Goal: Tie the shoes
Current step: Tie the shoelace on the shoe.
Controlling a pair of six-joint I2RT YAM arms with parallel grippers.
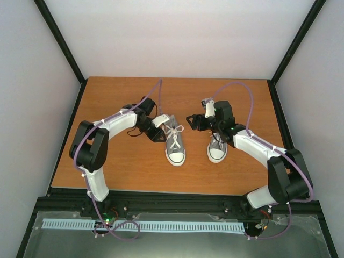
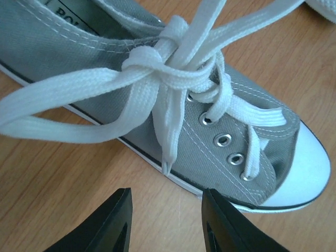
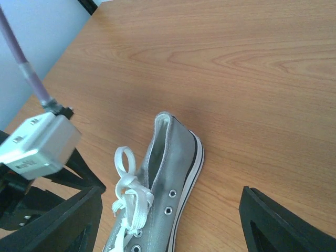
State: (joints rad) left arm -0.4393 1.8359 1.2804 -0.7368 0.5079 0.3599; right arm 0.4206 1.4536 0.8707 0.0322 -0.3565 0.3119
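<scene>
Two grey shoes with white toe caps stand side by side mid-table, toes toward the arms. The left shoe (image 1: 175, 145) carries a tied white bow (image 1: 174, 130). In the left wrist view the bow's knot (image 2: 163, 68) sits over the eyelets of that shoe (image 2: 236, 131), with one loop trailing left onto the wood. My left gripper (image 1: 159, 133) (image 2: 165, 210) hovers open over bare wood just beside the sole, holding nothing. My right gripper (image 1: 192, 120) (image 3: 170, 215) is open wide above the gap between the shoes, empty. The right arm partly covers the right shoe (image 1: 217, 151).
The wooden table (image 1: 118, 166) is bordered by a black frame and pale walls. The left arm's white wrist camera (image 3: 37, 144) shows close to the left of the shoe in the right wrist view. A black cable loop (image 1: 133, 133) lies left of the left gripper.
</scene>
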